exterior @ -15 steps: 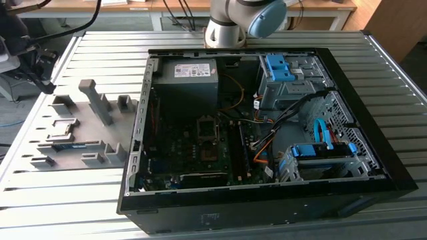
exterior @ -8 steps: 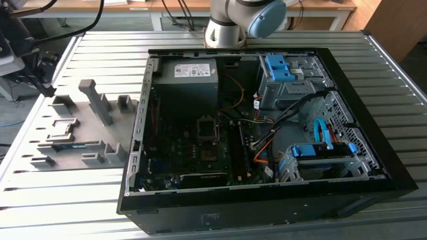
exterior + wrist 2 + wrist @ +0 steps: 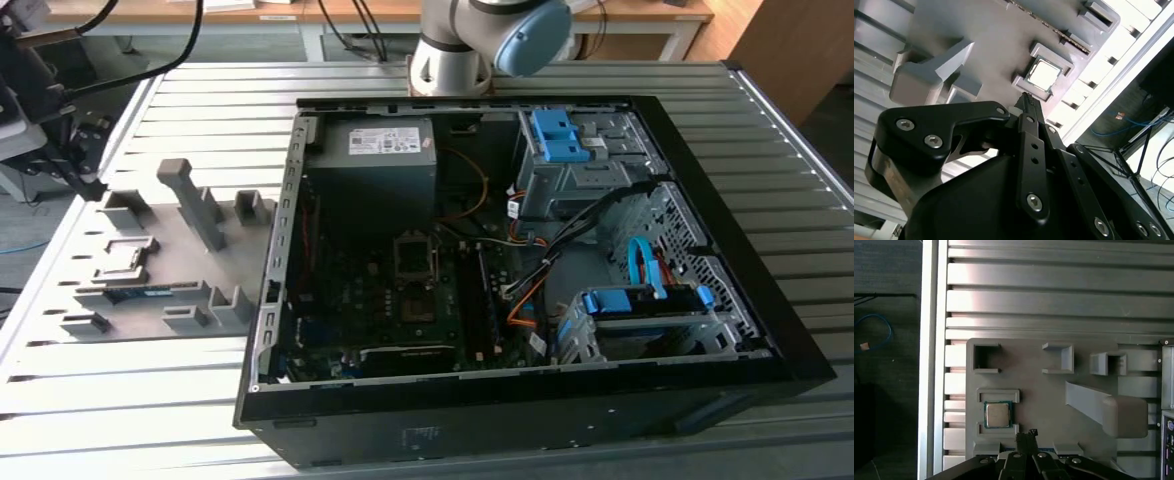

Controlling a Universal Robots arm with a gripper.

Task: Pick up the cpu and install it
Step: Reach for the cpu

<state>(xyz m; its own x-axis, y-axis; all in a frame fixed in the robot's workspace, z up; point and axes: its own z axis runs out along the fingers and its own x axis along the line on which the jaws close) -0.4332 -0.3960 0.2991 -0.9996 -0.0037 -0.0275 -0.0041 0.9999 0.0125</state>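
Note:
The cpu (image 3: 997, 415) is a small square chip with a pale metal top and a green rim. It lies flat in a framed pocket of the grey fixture plate (image 3: 1029, 390). The second wrist view also shows the cpu (image 3: 1044, 75) in that pocket. In the exterior view the cpu (image 3: 128, 258) sits on the plate's left part. My gripper (image 3: 1027, 432) hovers above the plate, beside the chip and apart from it. Its black fingers (image 3: 1026, 102) meet in one narrow tip, shut, with nothing between them.
An open computer case (image 3: 534, 250) stands to the exterior view's right of the plate, with the motherboard's socket frame (image 3: 415, 255) inside. A tall grey post (image 3: 191, 200) rises from the plate. A memory stick (image 3: 134, 294) lies near the plate's front. The slatted table's edge (image 3: 934, 360) drops to the floor.

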